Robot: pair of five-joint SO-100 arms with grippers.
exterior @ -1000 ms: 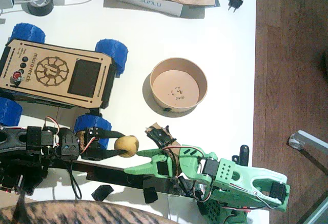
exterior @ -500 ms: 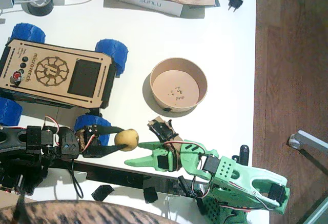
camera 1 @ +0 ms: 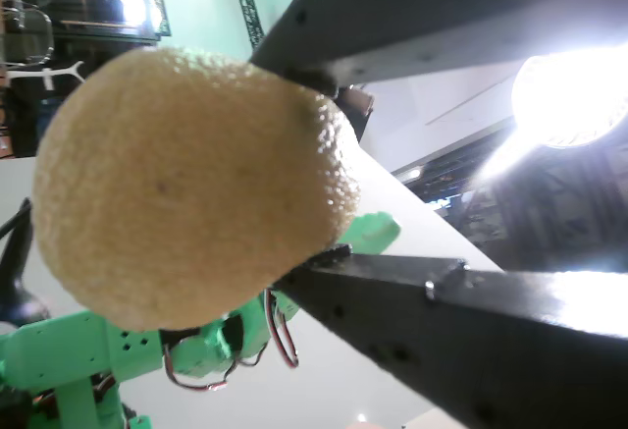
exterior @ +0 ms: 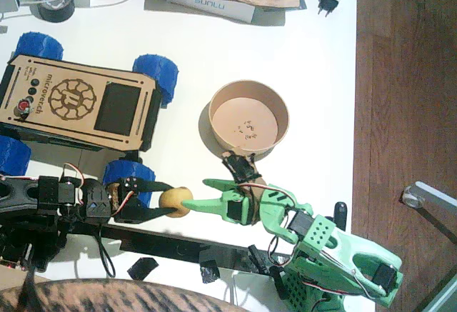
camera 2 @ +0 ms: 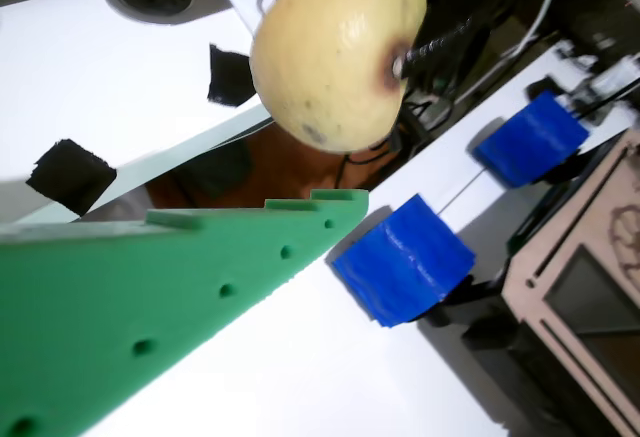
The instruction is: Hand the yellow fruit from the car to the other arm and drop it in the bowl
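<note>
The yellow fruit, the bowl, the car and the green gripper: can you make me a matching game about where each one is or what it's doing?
Things:
1. yellow fruit
2. bowl
3. car
4. green gripper

States:
A. standing on blue wheels
B. open, its tip next to the fruit
C. held between black fingers
D. nothing in it but a few dark specks

Pairs: 1-C, 2-D, 3-A, 4-B

Car (exterior: 78, 105) left edge cropped; black arm (exterior: 43, 205) base off-frame; bowl (exterior: 249, 118) specks too small to identify.
</note>
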